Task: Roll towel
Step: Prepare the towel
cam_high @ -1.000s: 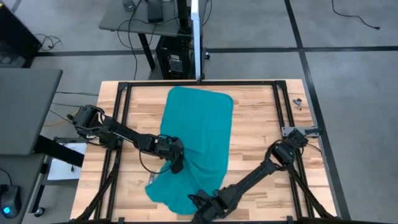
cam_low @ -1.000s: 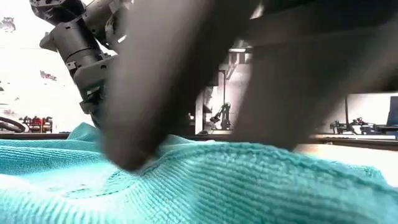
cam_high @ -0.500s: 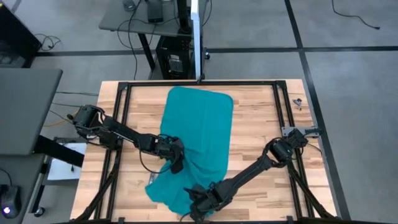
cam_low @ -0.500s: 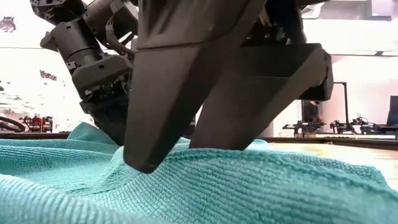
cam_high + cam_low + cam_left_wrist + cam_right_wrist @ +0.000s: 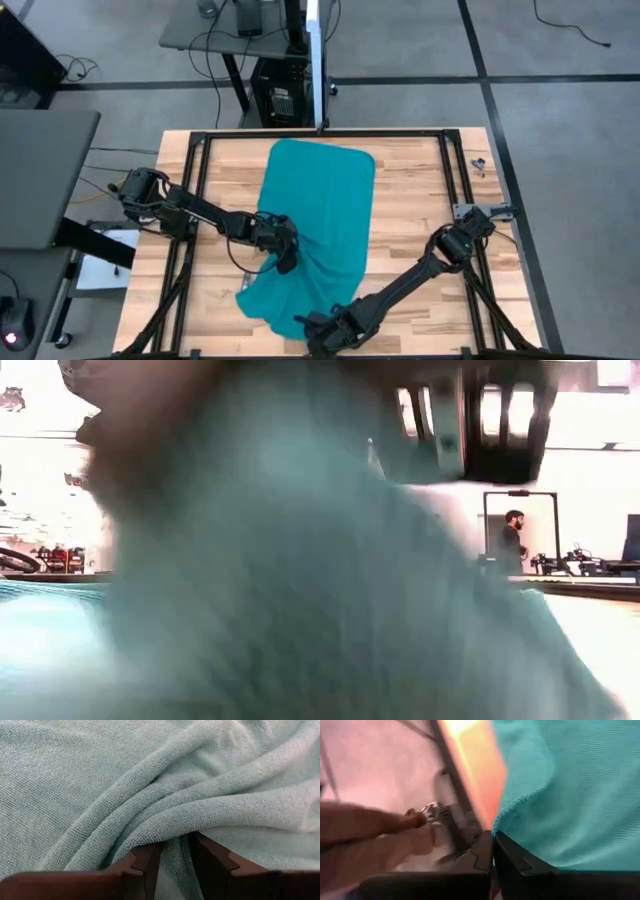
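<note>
While the teal towel (image 5: 318, 225) lies spread down the middle of the wooden desk (image 5: 410, 180) in the high view, its upper end sits flat and rounded near the top of the frame and its lower end is bunched and creased toward the bottom edge. The left gripper (image 5: 284, 262) reaches in from the left of the frame and sits on the towel's left edge, just below centre. In the left wrist view its fingers (image 5: 145, 865) stand partly apart with a ridge of towel (image 5: 150, 795) pinched between them, folds fanning outward from that spot. The right gripper (image 5: 318, 332) is at the bottom of the high view, at the towel's lower hem. In the right wrist view its fingers (image 5: 482, 852) are pressed together on the stitched corner of the towel (image 5: 555, 795). The low view is mostly filled by blurred teal cloth (image 5: 300, 590) close to the lens; a person (image 5: 512, 543) stands far back at right.
</note>
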Controlling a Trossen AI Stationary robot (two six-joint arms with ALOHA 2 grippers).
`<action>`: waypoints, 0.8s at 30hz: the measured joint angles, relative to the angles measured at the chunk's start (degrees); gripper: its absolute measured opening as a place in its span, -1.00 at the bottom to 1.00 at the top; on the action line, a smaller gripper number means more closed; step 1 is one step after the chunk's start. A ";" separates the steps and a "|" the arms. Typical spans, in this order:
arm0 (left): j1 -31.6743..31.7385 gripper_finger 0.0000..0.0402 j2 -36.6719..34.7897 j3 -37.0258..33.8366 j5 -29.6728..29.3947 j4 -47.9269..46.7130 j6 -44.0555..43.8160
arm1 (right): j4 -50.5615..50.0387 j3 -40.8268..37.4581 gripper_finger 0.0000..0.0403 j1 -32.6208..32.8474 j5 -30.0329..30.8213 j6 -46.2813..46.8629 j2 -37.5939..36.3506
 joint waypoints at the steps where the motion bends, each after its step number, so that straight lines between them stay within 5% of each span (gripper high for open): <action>1: 0.10 -0.53 0.00 0.00 0.09 0.01 -0.02 | 1.00 0.68 -0.99 0.30 -0.30 -1.24 0.00; 8: 0.17 -0.53 0.00 0.00 0.34 0.00 -0.01 | 2.80 0.89 -0.89 1.51 -0.48 2.37 -0.15; 18: 0.43 -0.53 -0.39 0.78 6.31 -1.16 2.68 | 2.34 0.39 -0.19 2.12 -7.54 9.90 -0.46; 24: -2.05 -0.53 -5.77 5.03 12.11 -11.80 6.59 | -3.01 0.49 0.02 2.33 -8.70 9.57 -3.38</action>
